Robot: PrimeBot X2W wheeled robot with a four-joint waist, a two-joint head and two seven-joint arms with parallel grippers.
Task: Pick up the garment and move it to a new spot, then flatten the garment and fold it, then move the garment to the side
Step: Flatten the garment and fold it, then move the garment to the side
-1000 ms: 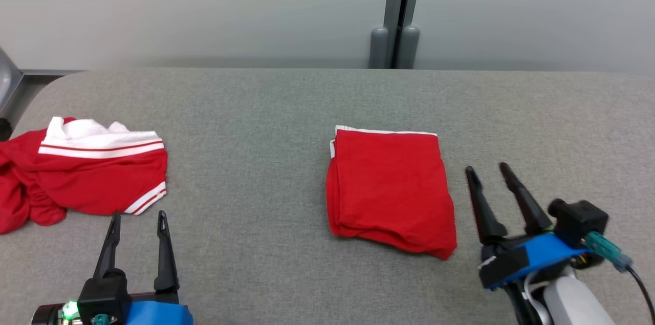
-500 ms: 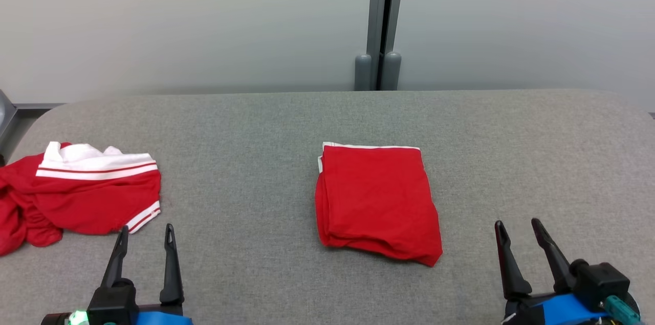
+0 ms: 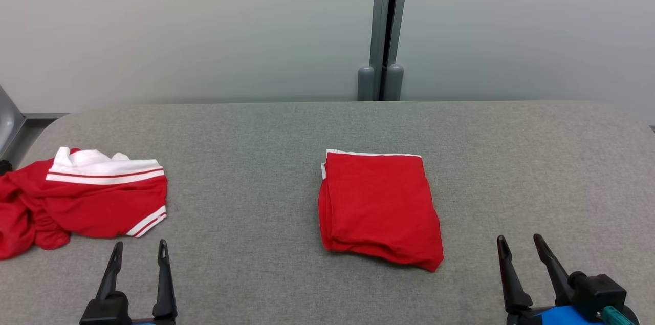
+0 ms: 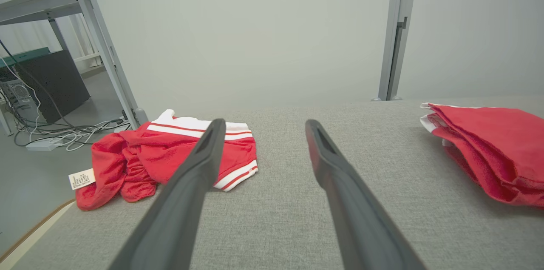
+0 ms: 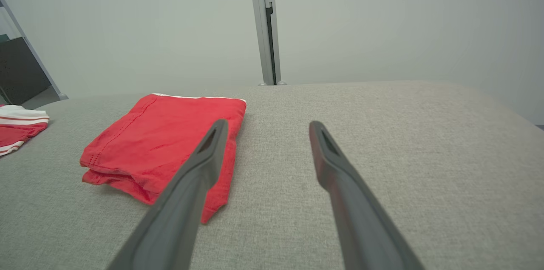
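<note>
L fingers (image 3: 111, 271), R fingers (image 3: 507, 274) apart; folded garment (image 3: 378, 207) betw.; red/white heap (image 3: 97, 202), poss. shorts, left.

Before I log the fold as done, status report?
Left gripper, right gripper open, empty. Folded red garment free, mid grey table. Crumpled red-and-white garment far left, aside.

Left gripper (image 3: 138, 248) and right gripper (image 3: 520, 242) (both empty) gape wide.

Bare table (image 3: 245, 187) between garment (image 3: 378, 207) and heap (image 3: 92, 202)
</note>
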